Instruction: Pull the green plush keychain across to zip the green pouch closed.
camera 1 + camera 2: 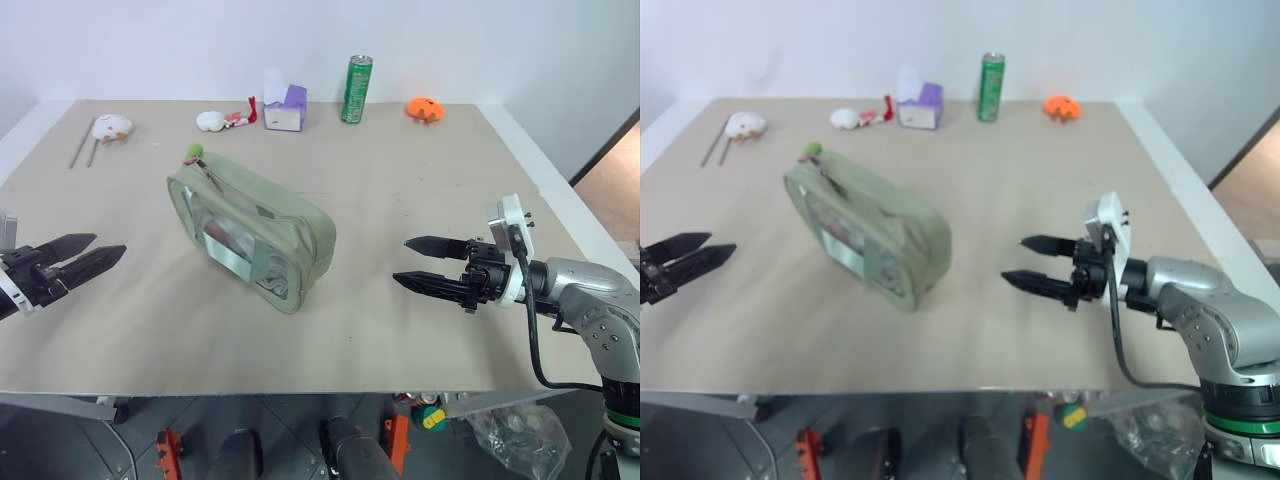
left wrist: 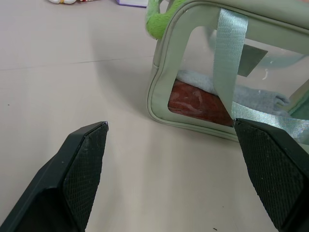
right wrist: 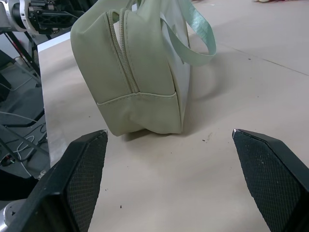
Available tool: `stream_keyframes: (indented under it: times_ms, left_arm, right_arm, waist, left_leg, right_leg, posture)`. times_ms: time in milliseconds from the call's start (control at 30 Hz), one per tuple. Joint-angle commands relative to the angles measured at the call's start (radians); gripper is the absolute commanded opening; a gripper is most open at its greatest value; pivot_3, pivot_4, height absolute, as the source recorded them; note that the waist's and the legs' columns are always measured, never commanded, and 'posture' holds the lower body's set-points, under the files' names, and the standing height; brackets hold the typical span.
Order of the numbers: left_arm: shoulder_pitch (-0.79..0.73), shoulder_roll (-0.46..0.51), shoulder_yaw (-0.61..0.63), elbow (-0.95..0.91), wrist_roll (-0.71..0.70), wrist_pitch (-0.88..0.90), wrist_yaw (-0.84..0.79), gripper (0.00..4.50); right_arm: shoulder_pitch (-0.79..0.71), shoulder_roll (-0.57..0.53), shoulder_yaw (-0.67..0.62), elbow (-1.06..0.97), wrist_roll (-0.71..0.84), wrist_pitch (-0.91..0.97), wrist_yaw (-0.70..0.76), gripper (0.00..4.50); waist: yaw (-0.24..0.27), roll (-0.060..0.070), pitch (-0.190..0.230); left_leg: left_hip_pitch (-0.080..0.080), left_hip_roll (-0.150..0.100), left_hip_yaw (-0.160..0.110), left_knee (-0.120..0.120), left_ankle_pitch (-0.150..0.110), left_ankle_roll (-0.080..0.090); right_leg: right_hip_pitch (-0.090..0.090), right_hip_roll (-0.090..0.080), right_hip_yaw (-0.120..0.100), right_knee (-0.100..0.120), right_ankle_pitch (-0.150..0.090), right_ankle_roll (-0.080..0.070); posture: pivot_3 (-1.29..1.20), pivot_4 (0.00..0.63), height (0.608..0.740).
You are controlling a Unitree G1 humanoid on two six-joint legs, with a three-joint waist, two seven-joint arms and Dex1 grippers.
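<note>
The green pouch [image 1: 262,225] lies slantwise in the middle of the table, its clear window facing the left side and a pale strap [image 2: 227,58] across that window. The green plush keychain [image 1: 193,153] sits at the pouch's far left end, by the top zipper [image 3: 123,58]. My left gripper [image 1: 108,247] hovers open at the left edge of the table, pointing at the pouch's windowed side and well short of it. My right gripper [image 1: 402,260] is open to the right of the pouch and points at its near end, with a clear gap between them. Neither holds anything.
Along the table's far edge stand a green drink can [image 1: 356,89], a purple tissue box [image 1: 285,108], an orange toy [image 1: 424,109], a white and red item [image 1: 222,120] and a white plush [image 1: 111,127] beside two thin rods [image 1: 82,143].
</note>
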Motion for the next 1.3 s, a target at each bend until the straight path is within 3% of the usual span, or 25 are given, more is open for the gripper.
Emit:
stream_keyframes:
  times_ms: [33,300,633,800,1100,1300]
  left_arm:
    - [0.002,-0.007,0.016,-0.046,-0.003,-0.010,0.005,4.29]
    - [0.020,-0.010,0.028,-0.179,-0.047,0.032,0.008,4.29]
    - [-0.226,0.080,-0.154,-0.303,-0.086,0.051,-0.072,4.29]
    - [-0.302,0.069,-0.210,-0.335,-0.113,0.051,-0.084,4.29]
    - [-0.297,0.039,-0.220,-0.356,-0.134,0.066,-0.062,4.29]
    - [-0.247,0.026,-0.186,-0.381,-0.153,0.076,-0.027,4.36]
  right_arm:
    - [-0.046,-0.008,0.006,-0.021,-0.005,-0.016,-0.002,4.27]
    - [-0.182,0.044,0.095,0.042,-0.061,-0.028,-0.041,4.27]
    - [-0.448,0.165,0.270,0.194,-0.202,-0.110,-0.013,4.27]
    - [-0.474,0.203,0.326,0.247,-0.261,-0.164,0.027,4.27]
    - [-0.509,0.299,0.372,0.378,-0.360,-0.224,0.014,4.27]
    - [-0.508,0.328,0.355,0.413,-0.362,-0.231,0.031,2.48]
  waist:
    - [0.000,0.000,0.000]
    - [-0.001,0.000,0.000]
    - [-0.001,0.000,0.000]
    - [0.000,0.000,0.000]
    - [-0.003,0.000,0.000]
    - [-0.001,0.000,0.000]
  left_leg:
    - [0.000,0.000,0.000,0.000,0.000,0.000]
    - [0.001,0.001,0.001,0.001,0.000,0.000]
    - [0.000,0.000,0.001,0.003,0.000,0.000]
    - [-0.003,0.000,-0.001,0.002,0.000,0.000]
    - [-0.003,0.001,-0.001,0.004,0.000,0.000]
    - [-0.003,0.001,-0.002,0.005,0.001,0.000]
  right_leg:
    - [0.000,0.000,0.000,0.000,0.000,0.000]
    - [0.000,0.000,-0.001,0.000,0.001,-0.001]
    - [0.000,0.000,0.000,0.000,0.003,0.000]
    - [-0.001,0.001,0.000,0.000,0.002,0.000]
    - [-0.002,0.001,-0.001,0.001,0.004,-0.001]
    - [-0.001,0.002,-0.001,0.002,0.005,-0.002]
  posture:
    - [0.00,0.150,0.740]
    - [0.00,0.150,0.740]
    - [0.00,0.150,0.740]
    - [0.00,0.150,0.740]
    - [0.00,0.150,0.740]
    - [0.00,0.150,0.740]
